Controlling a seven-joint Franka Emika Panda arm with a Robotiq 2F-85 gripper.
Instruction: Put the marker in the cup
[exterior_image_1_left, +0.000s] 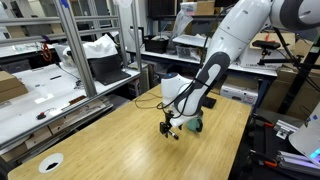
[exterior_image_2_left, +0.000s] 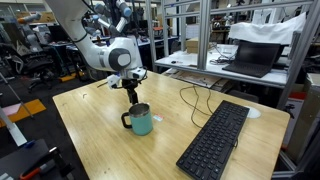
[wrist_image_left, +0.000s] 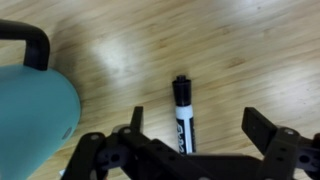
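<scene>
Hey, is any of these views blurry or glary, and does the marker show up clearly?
Wrist view: the marker is fairly sharp though its label is unreadable, the cup at the left edge looks soft, and a pale sheen crosses the wooden table. Both exterior views are evenly lit but low in detail; the marker is tiny but visible in the first.

Smooth cup (wrist_image_left: 35, 115), sheeny wood-grain table (wrist_image_left: 230, 50)

Dark marker (wrist_image_left: 182, 112) lying flat, teal handled cup (exterior_image_2_left: 142, 122) upright nearby
</scene>
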